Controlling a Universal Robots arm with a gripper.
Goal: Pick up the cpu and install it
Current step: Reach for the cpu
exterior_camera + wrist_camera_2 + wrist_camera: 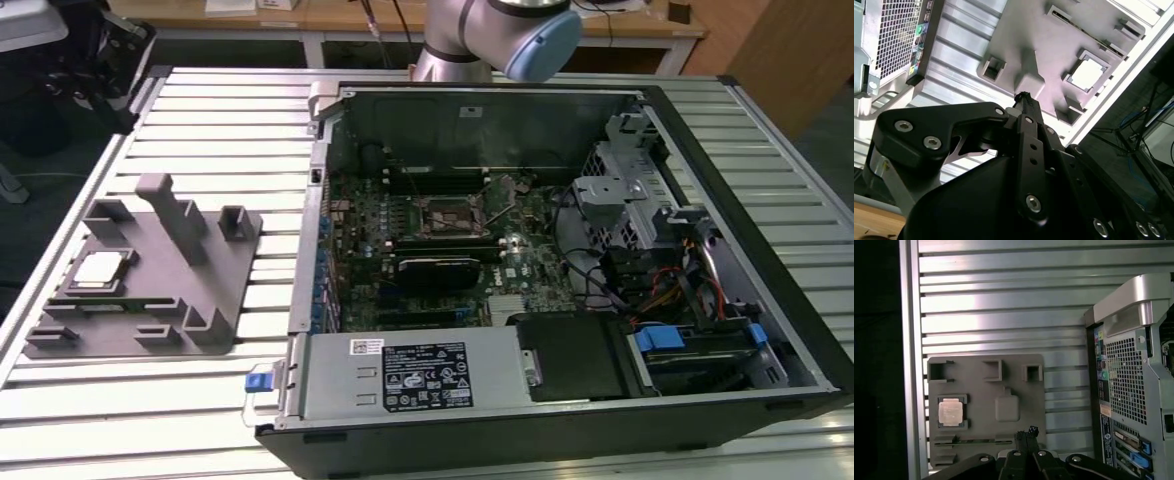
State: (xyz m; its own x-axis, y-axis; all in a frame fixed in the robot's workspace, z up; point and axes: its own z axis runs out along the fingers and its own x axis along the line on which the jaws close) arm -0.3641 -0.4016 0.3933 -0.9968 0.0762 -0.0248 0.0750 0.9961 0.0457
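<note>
I see the cpu (950, 412) seated in a pocket of the grey fixture (981, 392) on the table (1004, 315); the gripper (1027, 432) hangs well apart from that fixture, jaws pressed together, empty.

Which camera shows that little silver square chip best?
The first wrist view: it looks straight down on the cpu, seated in the grey fixture. The exterior view shows it slanted; the second wrist view shows it skewed and glaring white.
</note>
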